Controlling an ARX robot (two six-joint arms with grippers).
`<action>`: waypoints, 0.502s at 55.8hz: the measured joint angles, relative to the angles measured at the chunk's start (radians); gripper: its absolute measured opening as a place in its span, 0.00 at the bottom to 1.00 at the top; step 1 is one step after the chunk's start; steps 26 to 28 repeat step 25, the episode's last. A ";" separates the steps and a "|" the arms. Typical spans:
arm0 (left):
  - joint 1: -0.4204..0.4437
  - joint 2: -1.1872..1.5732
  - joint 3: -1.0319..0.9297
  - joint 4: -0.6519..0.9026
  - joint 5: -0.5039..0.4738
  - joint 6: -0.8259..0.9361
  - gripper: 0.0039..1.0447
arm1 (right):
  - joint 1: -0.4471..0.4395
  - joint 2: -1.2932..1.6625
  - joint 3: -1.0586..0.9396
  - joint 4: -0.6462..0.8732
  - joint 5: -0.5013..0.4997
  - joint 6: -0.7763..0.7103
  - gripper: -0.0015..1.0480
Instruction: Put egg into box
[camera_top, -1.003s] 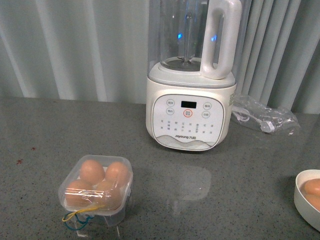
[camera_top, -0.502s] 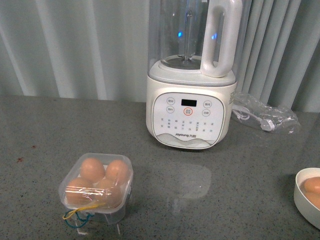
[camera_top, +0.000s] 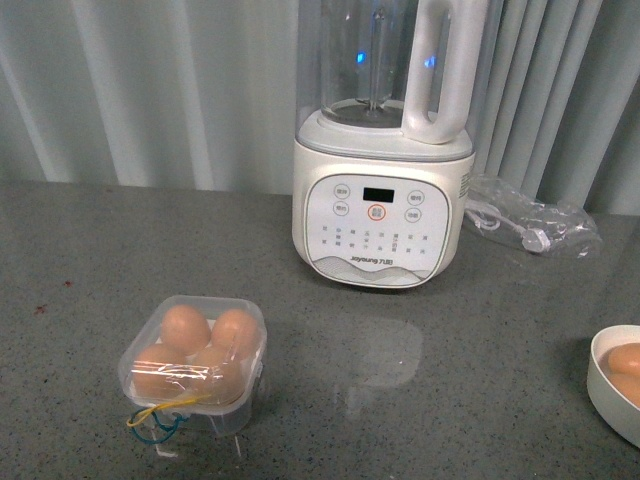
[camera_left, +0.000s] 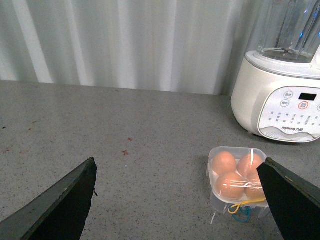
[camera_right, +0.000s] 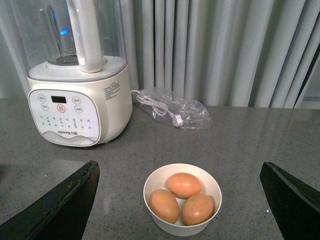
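Both pincers (camera_left: 177, 200) (camera_right: 177, 200) gape wide, holding nothing; the box (camera_top: 193, 366) sits near-left on the counter (camera_top: 400, 400), four eggs inside.

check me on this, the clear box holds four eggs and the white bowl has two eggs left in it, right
Not quite. The white bowl holds three eggs, not two, as the right wrist view shows. The clear box does hold four eggs, seen in the front view.

The small clear box (camera_top: 193, 365) sits on the grey table with its lid shut. Four orange-brown eggs (camera_top: 185, 326) fill it. Yellow and blue bands hang at its front.
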 joint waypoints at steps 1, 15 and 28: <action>0.000 0.000 0.000 0.000 0.000 0.000 0.94 | 0.000 0.000 0.000 0.000 0.000 0.000 0.93; 0.000 0.000 0.000 0.000 0.000 0.000 0.94 | 0.000 0.000 0.000 0.000 0.000 0.000 0.93; 0.000 0.000 0.000 0.000 0.000 0.000 0.94 | 0.000 0.000 0.000 0.000 0.000 0.000 0.93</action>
